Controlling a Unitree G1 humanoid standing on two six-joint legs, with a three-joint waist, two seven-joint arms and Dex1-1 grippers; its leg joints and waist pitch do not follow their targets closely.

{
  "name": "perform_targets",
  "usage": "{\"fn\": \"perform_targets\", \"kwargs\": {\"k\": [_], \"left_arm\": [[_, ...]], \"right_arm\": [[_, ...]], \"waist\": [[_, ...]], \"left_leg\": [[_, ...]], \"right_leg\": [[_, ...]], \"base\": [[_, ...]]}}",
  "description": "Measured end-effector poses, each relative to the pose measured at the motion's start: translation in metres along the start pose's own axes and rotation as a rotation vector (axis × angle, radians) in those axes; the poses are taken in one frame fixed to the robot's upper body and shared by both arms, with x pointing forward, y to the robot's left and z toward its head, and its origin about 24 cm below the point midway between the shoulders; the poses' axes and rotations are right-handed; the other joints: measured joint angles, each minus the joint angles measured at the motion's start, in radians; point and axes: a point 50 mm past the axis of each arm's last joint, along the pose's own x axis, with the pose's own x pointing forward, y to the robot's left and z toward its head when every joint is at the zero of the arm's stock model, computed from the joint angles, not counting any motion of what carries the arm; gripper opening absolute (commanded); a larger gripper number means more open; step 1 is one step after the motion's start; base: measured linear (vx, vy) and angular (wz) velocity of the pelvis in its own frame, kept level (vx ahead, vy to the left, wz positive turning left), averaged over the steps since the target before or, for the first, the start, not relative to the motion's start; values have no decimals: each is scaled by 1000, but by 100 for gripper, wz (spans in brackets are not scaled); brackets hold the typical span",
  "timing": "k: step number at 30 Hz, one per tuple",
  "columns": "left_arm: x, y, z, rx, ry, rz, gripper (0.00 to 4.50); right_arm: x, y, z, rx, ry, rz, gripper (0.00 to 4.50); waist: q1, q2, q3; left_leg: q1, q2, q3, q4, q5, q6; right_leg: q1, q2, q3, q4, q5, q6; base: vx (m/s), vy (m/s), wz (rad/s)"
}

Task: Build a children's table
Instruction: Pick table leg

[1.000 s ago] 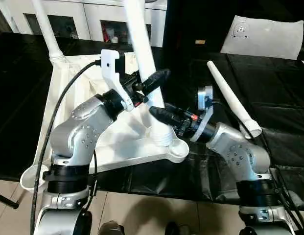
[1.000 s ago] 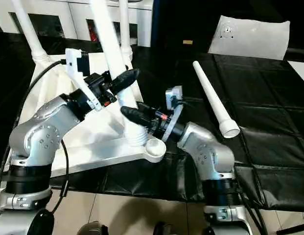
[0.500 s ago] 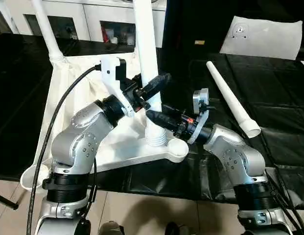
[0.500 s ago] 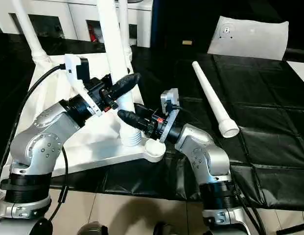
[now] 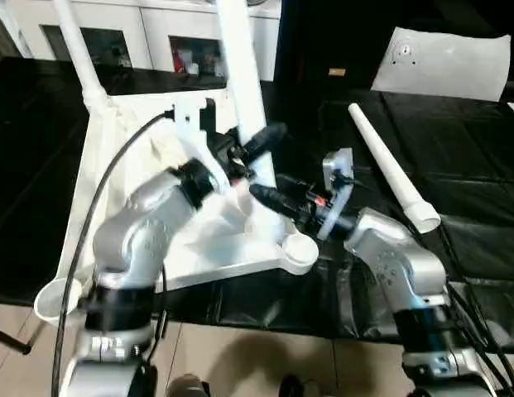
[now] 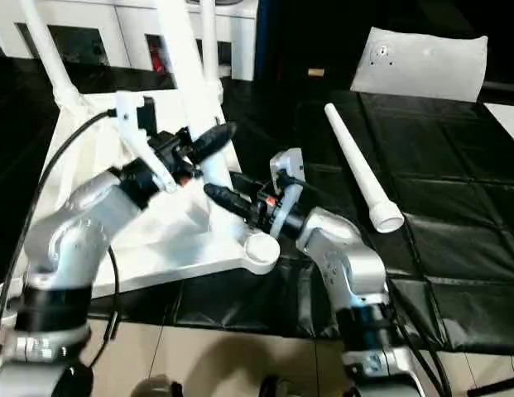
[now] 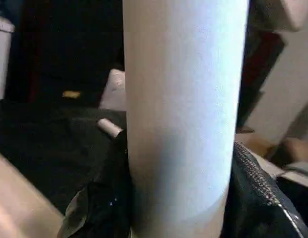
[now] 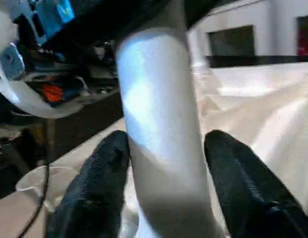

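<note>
The two head cameras look forward and down over the silver forearms, side by side, and share the same scene. Each wrist camera looks along its own pincer, very near to the white round plastic leg (image 7: pixel 186 119), which both share.

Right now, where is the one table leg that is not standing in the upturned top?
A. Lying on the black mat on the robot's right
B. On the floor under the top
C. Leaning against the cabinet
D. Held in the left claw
A: the loose leg lies flat on the black mat, on the robot's right, apart from the upturned table top and from both claws.
</note>
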Motion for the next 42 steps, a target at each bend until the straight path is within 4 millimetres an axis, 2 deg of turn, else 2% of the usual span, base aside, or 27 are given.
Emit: {"fn": "perform_targets", "kwargs": {"k": [1,4,6,7,13,18,23,24,28,30,42], "left_arm": [[-1,2,0,2,1,10,188],[-4,9,-1,-4,12,34,188],[-4,11,-1,-3,21,29,188],[-4,12,0,0,22,23,188],[0,6,5,-22,47,-122,188],[-2,-1,12,-67,99,-371,188],[-1,-14,14,-49,141,-568,187],[-2,-17,13,-51,153,-620,187],[-2,-25,14,-71,164,-749,187],[1,-28,17,-71,170,-800,186],[5,-34,11,-95,204,-897,186]], "right_arm": [[-1,-1,0,0,-2,-7,290],[-6,-7,4,-4,-25,-59,300],[-6,-8,6,-25,-41,-63,331],[-6,-8,8,-29,-44,-62,331],[-14,-12,18,9,4,-18,383],[-28,-5,21,34,124,174,388],[-30,4,18,55,195,322,388],[-32,6,18,57,219,354,361],[-27,10,24,45,230,422,341],[-25,13,26,45,235,459,316],[-23,21,21,94,273,565,220]], "waist": [[0,0,0],[1,0,0],[2,0,0],[2,0,0],[2,0,0],[4,0,0],[2,-1,-1],[3,-1,-1],[2,-2,-1],[2,-2,-1],[3,-2,-2]], "left_leg": [[0,0,0,0,0,0],[0,0,0,0,0,0],[-1,0,0,-1,0,0],[-1,0,0,-1,0,0],[2,0,1,-1,0,0],[5,0,2,-1,0,0],[9,0,2,-1,0,0],[10,0,2,-1,0,0],[11,0,3,0,1,-1],[12,0,3,0,1,-1],[11,0,2,-1,1,-1]], "right_leg": [[0,0,0,0,0,0],[0,0,0,0,0,0],[-1,0,0,0,0,0],[-1,0,0,0,0,0],[1,0,1,1,0,0],[2,0,1,3,0,0],[6,0,1,4,0,0],[6,0,1,3,0,0],[7,-1,1,3,0,0],[8,-1,1,3,0,0],[10,-1,0,-1,0,0]], "base": [[0,0,0],[0,0,0],[0,0,0],[0,0,0],[0,0,0],[0,0,0],[0,0,0],[0,0,0],[0,0,0],[0,0,0],[0,0,0]]}}
